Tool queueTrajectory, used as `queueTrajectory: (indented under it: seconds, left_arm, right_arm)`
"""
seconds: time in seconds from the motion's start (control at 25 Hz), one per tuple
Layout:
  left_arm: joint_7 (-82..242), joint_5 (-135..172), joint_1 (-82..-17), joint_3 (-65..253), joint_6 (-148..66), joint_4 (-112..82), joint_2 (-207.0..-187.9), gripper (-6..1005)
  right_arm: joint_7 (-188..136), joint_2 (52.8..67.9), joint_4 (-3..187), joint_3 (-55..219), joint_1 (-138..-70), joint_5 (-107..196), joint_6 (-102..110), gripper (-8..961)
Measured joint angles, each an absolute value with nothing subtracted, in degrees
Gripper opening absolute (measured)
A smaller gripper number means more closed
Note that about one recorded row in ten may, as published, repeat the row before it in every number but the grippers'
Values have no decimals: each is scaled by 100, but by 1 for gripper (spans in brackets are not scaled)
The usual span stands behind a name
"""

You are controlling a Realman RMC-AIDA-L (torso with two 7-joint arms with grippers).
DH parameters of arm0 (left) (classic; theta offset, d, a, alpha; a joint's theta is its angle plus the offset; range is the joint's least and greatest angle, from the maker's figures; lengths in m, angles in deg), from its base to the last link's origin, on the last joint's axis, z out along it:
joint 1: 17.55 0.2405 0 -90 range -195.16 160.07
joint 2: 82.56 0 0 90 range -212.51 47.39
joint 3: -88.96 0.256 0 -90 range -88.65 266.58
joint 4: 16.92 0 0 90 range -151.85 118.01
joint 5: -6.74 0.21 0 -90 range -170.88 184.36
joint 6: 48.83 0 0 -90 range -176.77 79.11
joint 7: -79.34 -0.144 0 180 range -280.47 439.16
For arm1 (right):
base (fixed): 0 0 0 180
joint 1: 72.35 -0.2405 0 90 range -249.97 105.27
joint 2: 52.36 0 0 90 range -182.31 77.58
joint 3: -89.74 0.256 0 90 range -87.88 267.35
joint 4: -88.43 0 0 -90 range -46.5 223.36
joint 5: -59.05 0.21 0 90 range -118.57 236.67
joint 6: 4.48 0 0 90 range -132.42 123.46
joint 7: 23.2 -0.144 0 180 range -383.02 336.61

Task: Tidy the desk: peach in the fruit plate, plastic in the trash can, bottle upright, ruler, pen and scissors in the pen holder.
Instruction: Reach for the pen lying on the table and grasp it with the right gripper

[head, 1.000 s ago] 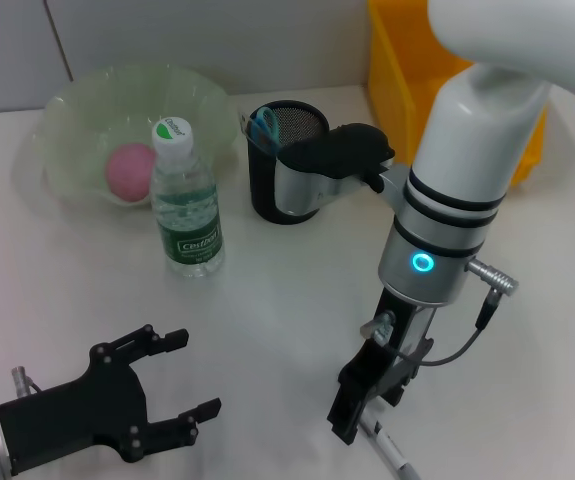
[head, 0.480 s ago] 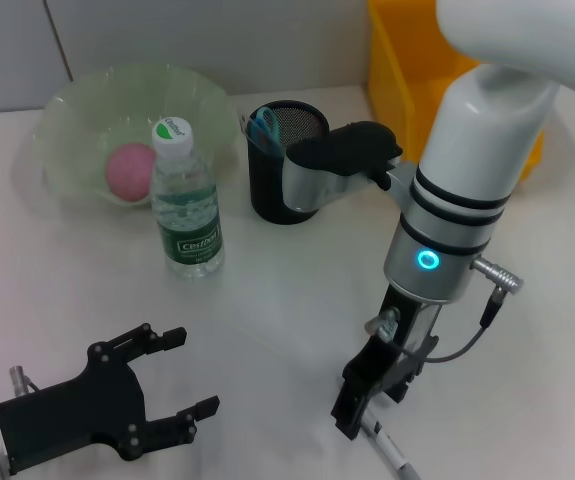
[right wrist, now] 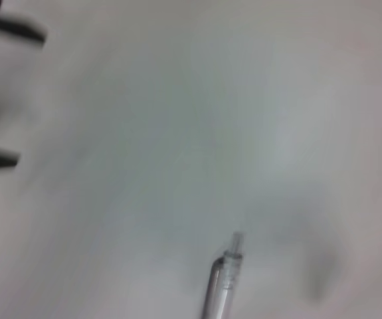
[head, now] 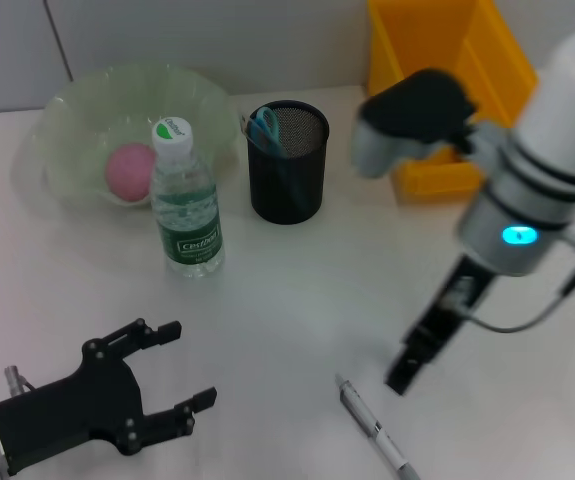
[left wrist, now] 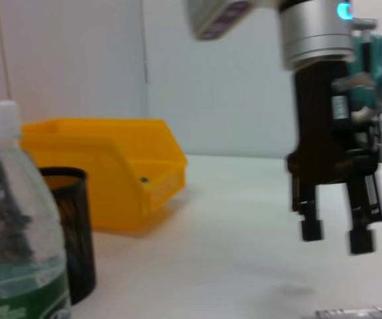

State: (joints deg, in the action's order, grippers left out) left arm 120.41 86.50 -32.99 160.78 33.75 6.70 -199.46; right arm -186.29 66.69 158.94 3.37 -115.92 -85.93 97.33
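Our right gripper [head: 403, 378] hangs empty, jaws apart, just beside the pen [head: 372, 426] lying flat below it, moving up and away from it. Left gripper [head: 172, 378] waits spread open.

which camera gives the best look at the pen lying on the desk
The head view: the pen lies nearly whole on the desk, apart from the right gripper beside it. The right wrist view shows only its tip end, blurred. The left wrist view catches just a sliver at the picture's edge.
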Motion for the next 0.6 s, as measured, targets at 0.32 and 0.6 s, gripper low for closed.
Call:
queueTrajectory:
  seconds: [0.32, 0.6]
  left_arm:
    - [12265, 8637, -3274, 15729, 3502, 607, -20073, 832]
    - [12596, 8613, -3278, 15524, 3909, 604, -20098, 832]
  right_arm:
    - [-14204, 6670, 17745, 1422, -10615, -8588, 11401, 762]
    - [-12007, 6658, 18373, 1347, -10415, -8808, 11605, 761]
